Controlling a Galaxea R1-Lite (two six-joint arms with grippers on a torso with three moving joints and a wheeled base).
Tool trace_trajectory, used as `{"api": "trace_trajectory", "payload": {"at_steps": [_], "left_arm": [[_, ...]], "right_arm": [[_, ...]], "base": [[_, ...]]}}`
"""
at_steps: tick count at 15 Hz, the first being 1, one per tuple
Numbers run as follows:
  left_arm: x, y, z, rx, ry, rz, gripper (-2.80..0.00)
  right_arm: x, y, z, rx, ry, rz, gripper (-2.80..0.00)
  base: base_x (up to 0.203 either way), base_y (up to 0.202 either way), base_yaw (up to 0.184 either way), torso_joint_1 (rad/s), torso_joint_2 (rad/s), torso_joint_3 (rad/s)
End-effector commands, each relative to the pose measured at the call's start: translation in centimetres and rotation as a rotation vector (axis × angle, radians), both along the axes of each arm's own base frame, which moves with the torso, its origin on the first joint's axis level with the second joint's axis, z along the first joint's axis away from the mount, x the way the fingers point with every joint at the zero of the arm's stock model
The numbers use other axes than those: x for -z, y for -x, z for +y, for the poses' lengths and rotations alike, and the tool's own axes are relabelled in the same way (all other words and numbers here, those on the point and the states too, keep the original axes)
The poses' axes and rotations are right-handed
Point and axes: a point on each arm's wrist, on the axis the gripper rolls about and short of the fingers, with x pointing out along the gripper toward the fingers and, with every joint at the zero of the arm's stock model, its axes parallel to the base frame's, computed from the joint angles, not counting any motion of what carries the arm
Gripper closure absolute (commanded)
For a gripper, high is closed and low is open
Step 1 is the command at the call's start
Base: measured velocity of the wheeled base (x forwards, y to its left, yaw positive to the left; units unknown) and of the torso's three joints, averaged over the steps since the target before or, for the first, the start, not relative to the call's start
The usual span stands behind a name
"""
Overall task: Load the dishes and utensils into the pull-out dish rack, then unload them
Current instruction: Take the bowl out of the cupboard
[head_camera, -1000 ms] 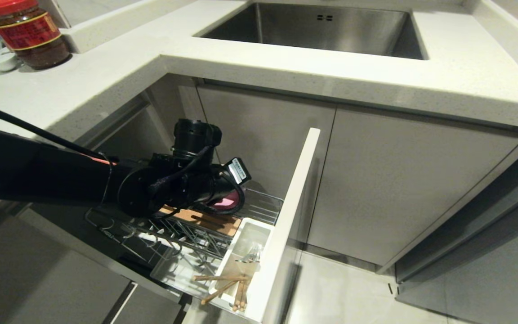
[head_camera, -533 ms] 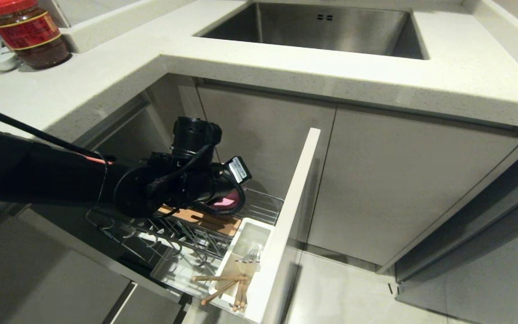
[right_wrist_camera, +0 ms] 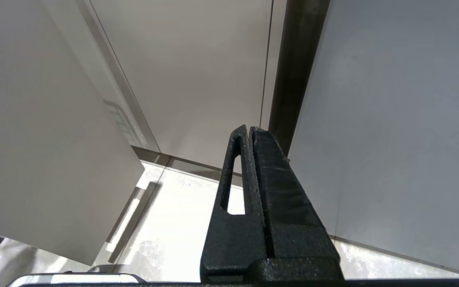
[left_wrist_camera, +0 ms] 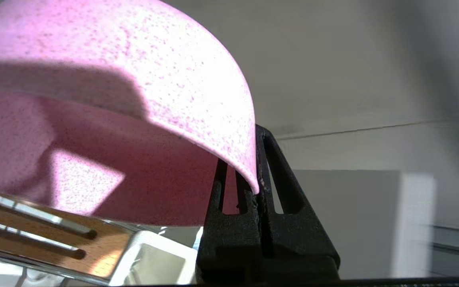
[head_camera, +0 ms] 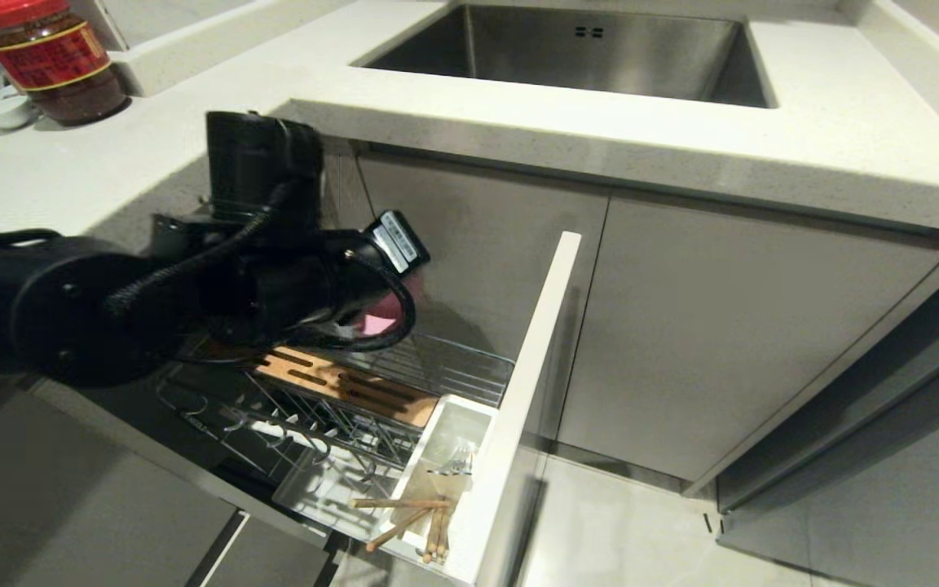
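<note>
- Though the left arm hides most of it, the pink bowl [left_wrist_camera: 106, 119] hangs above the pull-out dish rack [head_camera: 469, 371], its rim pinched by the left gripper [left_wrist_camera: 253, 175].
- Right gripper [right_wrist_camera: 250, 135]: fingers pressed together, outside the head view.

Pull-out dish rack [head_camera: 469, 371] — chopsticks [head_camera: 412, 518] and fork [head_camera: 455, 465] in its bin [head_camera: 430, 456].

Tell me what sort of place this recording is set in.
Most likely a home kitchen: a steel sink set in a pale stone countertop, a pull-out dish rack drawn from the cabinet below, and a jar of sauce on the counter.
</note>
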Motion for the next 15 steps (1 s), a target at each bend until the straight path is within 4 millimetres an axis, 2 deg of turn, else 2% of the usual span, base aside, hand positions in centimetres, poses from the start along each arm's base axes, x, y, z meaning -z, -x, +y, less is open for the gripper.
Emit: {"api": "trace_trajectory", "payload": {"at_steps": [1,5,8,11,15], "left_arm": [[-4.8,4.3,2.3,0.007,0.081,-0.139,0.0],[-10.3,11.2,7.0,0.005,0.134,-0.37,0.0],[-13.3,16.2,11.2,-0.026,0.148,-0.551,0.0],[-15.0,18.9,14.5,-0.141,0.096,-0.685,0.0],[-16.2,21.4,17.2,-0.334,-0.062,-0.752,0.0]], "right_arm": [[0.7,-0.2,0.0,0.0,0.0,0.024,0.0],[0.7,-0.2,0.0,0.0,0.0,0.024,0.0],[0.7,-0.2,0.0,0.0,0.0,0.024,0.0],[0.7,-0.2,0.0,0.0,0.0,0.026,0.0],[0.7,-0.2,0.0,0.0,0.0,0.024,0.0]], "base": [[0.0,0.0,0.0,0.0,0.0,0.0],[0.0,0.0,0.0,0.0,0.0,0.0],[0.0,0.0,0.0,0.0,0.0,0.0],[0.0,0.0,0.0,0.0,0.0,0.0],[0.0,0.0,0.0,0.0,0.0,0.0]]}}
